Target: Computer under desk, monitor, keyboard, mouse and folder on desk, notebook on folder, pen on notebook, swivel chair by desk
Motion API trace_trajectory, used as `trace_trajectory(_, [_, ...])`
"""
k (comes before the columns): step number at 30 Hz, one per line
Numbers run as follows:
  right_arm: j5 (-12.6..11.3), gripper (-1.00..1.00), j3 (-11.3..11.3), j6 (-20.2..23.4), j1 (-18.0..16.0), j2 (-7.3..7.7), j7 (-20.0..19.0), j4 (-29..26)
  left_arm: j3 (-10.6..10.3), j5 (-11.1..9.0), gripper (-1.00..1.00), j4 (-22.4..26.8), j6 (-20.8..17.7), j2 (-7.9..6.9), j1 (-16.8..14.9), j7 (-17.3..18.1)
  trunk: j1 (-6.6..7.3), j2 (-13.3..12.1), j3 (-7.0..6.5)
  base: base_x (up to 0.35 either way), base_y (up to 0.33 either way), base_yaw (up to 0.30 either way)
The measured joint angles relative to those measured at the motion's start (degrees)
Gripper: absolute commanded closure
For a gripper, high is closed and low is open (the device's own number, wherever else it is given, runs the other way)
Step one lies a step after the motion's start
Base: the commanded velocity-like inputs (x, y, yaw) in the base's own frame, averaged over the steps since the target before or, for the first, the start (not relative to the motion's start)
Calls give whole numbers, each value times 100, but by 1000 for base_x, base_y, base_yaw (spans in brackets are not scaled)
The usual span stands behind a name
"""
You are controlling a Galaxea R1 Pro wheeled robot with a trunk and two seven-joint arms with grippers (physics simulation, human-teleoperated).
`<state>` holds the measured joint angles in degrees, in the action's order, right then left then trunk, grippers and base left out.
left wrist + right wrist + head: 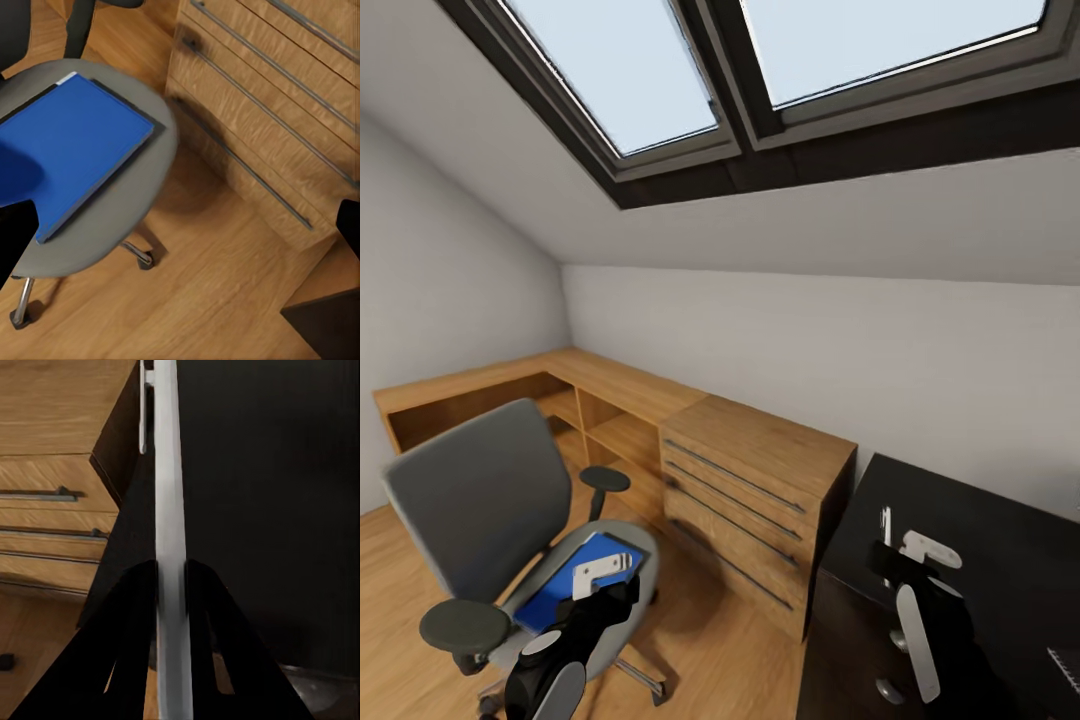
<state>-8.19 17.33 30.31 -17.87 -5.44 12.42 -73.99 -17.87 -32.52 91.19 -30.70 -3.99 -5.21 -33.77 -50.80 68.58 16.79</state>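
1. Right gripper (172, 577), at lower centre of its wrist frame, is clenched on the pen (169, 472) over the desk (1000, 560), lower right.
2. Left gripper (603, 578) hovers above the folder (71, 146); whether its jaws are apart or closed, I cannot tell.
3. Folder lies on the swivel chair (470, 490), lower left.

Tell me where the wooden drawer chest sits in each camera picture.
Head view: drawer chest in the middle, lower half.
Left wrist view: chest across the upper right.
Right wrist view: chest along the left side.
Shared landmark: its long metal drawer handles.
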Motion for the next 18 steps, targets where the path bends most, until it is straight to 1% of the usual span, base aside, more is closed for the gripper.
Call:
trace_trajectory(2, [0, 100, -2, -10, -11, 41, 45, 109, 0, 1, -100, -2, 0, 0, 0, 0, 0, 0, 0, 66, -126, 0])
trace_trajectory(6, [-8, 100, -3, -30, -48, 207, 117, 498, -6, 1, -100, -3, -1, 8, 0, 0, -1, -1, 0, 23, -33, 0])
trace_trajectory(7, [-10, 100, -3, -33, -63, 229, 122, 566, -8, 1, -100, -5, -1, 9, 0, 0, -1, -1, 0, 249, -45, 0])
trace_trajectory(8, [-14, 100, -4, -50, -146, 302, 129, 814, -18, 3, -100, -18, -2, 13, 0, 0, 2, 0, 0, 274, -55, 0])
trace_trajectory(9, [-11, 100, -4, -86, -184, 330, 130, 916, -24, 1, -100, -19, -1, 14, 0, 0, 2, 0, 0, 290, -47, 0])
trace_trajectory(10, [-12, 100, -5, -157, -232, 350, 132, 1038, -43, 1, -100, -20, -1, 13, 0, 0, 2, 0, 0, 281, -24, 0])
trace_trajectory(11, [-9, 100, -7, -331, -334, 398, 134, 1296, -108, -1, -100, -21, 0, 11, 0, 0, 2, 0, 0, 272, -19, 0])
trace_trajectory(13, [-10, 100, -7, -444, -390, 431, 136, 1457, -149, 1, -100, -21, -1, 11, 0, 0, 2, 0, 0, 253, -12, 0])
trace_trajectory(14, [-11, 100, -8, -568, -450, 466, 136, 1634, -187, 0, -100, -21, -1, 10, 0, 0, 2, 0, 0, 239, -6, 0])
trace_trajectory(18, [-6, 100, -8, -691, -523, 502, 131, 1802, -233, 1, -100, -21, -1, 10, 0, -7, 2, 0, 0, 276, -2, 0])
